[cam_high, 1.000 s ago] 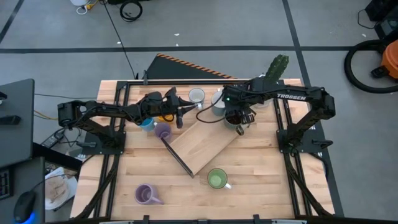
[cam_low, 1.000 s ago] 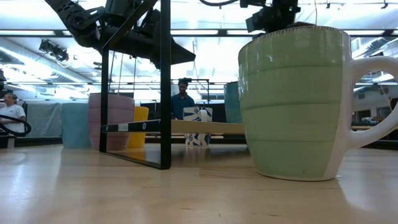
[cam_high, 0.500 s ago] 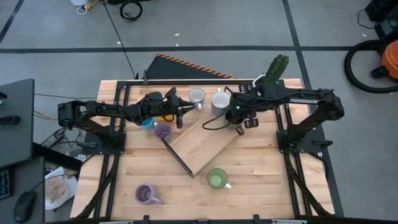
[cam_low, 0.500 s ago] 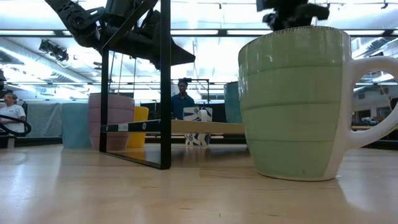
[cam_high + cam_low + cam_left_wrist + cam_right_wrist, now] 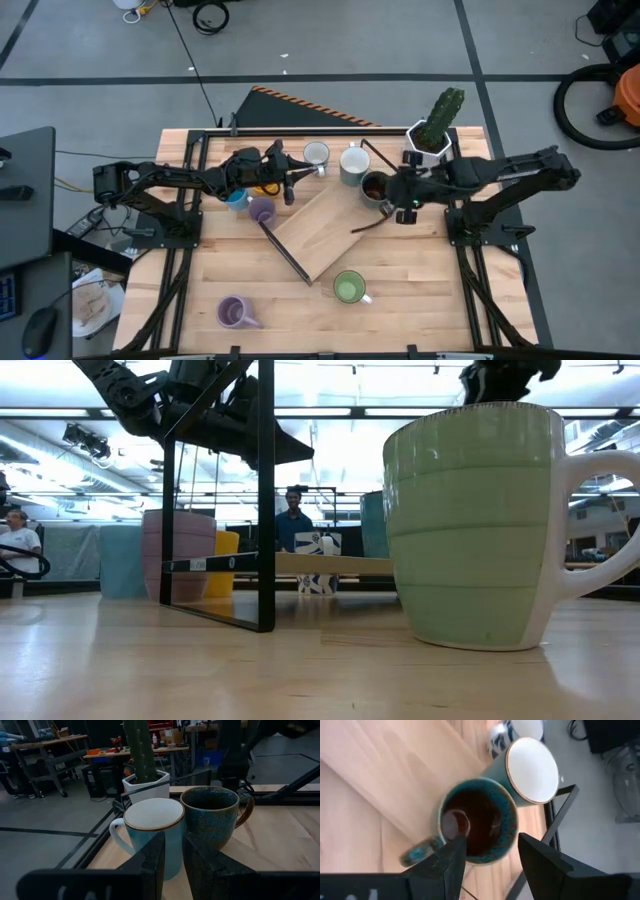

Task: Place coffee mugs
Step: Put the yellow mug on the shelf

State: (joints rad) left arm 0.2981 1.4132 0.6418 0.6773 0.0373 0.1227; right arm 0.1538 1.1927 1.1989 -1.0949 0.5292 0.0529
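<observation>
My right gripper (image 5: pixel 404 203) (image 5: pixel 490 862) is open and hangs just right of the dark brown mug (image 5: pixel 372 187) (image 5: pixel 477 822), touching nothing. That mug stands upright at the far right corner of the slanted wooden board (image 5: pixel 325 228), next to a pale mug (image 5: pixel 352 163) (image 5: pixel 152 832). My left gripper (image 5: pixel 291 187) (image 5: pixel 173 855) is slightly open and empty, level, pointing at those two mugs. Blue (image 5: pixel 235 200), lilac (image 5: pixel 262 211) and orange (image 5: pixel 266 186) mugs stand under the left arm. A patterned white mug (image 5: pixel 316 155) stands at the far side. A green mug (image 5: pixel 349 288) (image 5: pixel 470 525) and a second lilac mug (image 5: pixel 233 313) stand near the front edge.
A white angular pot with a green cactus (image 5: pixel 430 135) stands at the far right corner. A black bar (image 5: pixel 283 250) (image 5: pixel 265 490) runs along the board's left edge. Black arm frames line both table sides. People show in the room beyond (image 5: pixel 292 520).
My right gripper has drawn back from over the dark brown mug toward the table's right edge and risen a little. The mug stays upright where it was. The left arm has kept still.
</observation>
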